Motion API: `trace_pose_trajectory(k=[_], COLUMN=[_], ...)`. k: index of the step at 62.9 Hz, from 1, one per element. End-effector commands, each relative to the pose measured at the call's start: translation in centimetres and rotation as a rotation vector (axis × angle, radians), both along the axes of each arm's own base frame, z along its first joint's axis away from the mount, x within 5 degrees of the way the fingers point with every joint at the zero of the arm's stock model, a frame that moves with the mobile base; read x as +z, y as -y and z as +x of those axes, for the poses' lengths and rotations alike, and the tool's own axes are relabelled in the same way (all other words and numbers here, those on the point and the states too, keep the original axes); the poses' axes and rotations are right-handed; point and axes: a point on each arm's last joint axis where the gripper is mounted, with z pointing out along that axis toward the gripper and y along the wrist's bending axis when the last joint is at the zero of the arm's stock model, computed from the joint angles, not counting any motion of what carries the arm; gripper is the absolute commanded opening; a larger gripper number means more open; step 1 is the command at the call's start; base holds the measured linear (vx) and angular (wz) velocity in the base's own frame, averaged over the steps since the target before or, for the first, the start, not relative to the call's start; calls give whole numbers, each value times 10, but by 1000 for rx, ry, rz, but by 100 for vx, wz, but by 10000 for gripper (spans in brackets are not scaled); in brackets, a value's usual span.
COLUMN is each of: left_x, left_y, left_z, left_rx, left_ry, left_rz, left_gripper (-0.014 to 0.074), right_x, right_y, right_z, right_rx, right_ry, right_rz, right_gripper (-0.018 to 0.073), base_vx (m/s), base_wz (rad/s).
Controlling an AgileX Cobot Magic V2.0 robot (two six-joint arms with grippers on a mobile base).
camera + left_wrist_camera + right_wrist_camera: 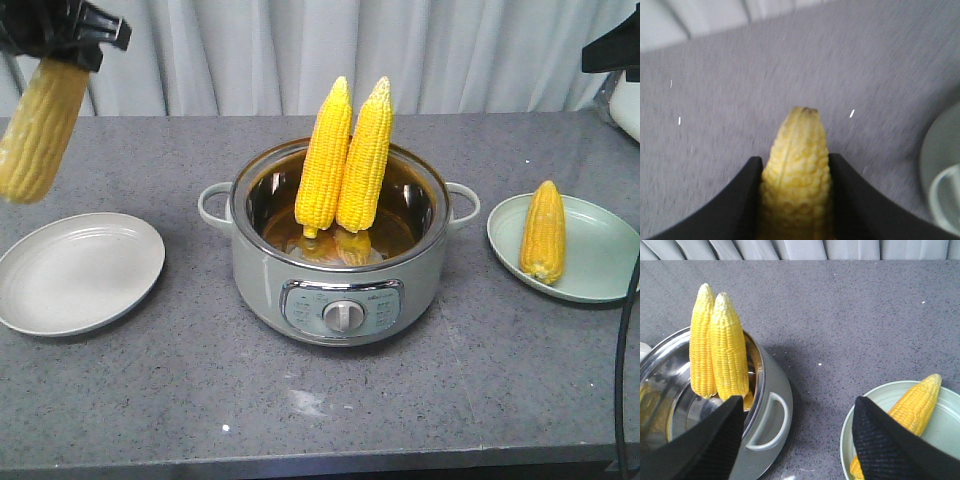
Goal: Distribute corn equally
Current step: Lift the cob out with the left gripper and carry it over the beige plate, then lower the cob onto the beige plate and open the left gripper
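Observe the left gripper (795, 165) clenched on the held cob (40, 130), raised near the white plate (80, 275). Two upright cobs (345, 160) lean together in the pot (260, 270). Your fourth cob (543, 232) lies on the green plate (600, 250); right gripper (799, 405) jaws stand apart.

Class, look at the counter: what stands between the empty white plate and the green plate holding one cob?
The pot, with two cobs standing in it; the front view shows this.
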Motion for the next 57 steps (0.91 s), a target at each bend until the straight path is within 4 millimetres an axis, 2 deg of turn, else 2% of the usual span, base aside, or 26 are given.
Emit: trace_pose_trajectory(k=[1, 9, 17, 41, 57], left_x=[2, -40, -69, -97, -111], left_y=[-13, -23, -26, -23, -23], left_z=[-14, -8, -3, 18, 23], left_rx=[36, 63, 67, 61, 60], left_ry=[5, -137, -199, -204, -258], left_rz=[7, 30, 41, 42, 53], left_gripper=[-8, -6, -6, -6, -6], right_x=[22, 21, 21, 23, 23], right_y=[-3, -4, -4, -6, -6], right_z=[-10, -10, -10, -10, -10], right_rx=[-6, -4, -2, 9, 11], right_ry=[92, 90, 89, 97, 97], right_rz=[14, 14, 14, 49, 47], right_gripper=[454, 454, 454, 454, 454], base_vx=[0, 0, 0, 0, 0], base_wz=[0, 0, 0, 0, 0])
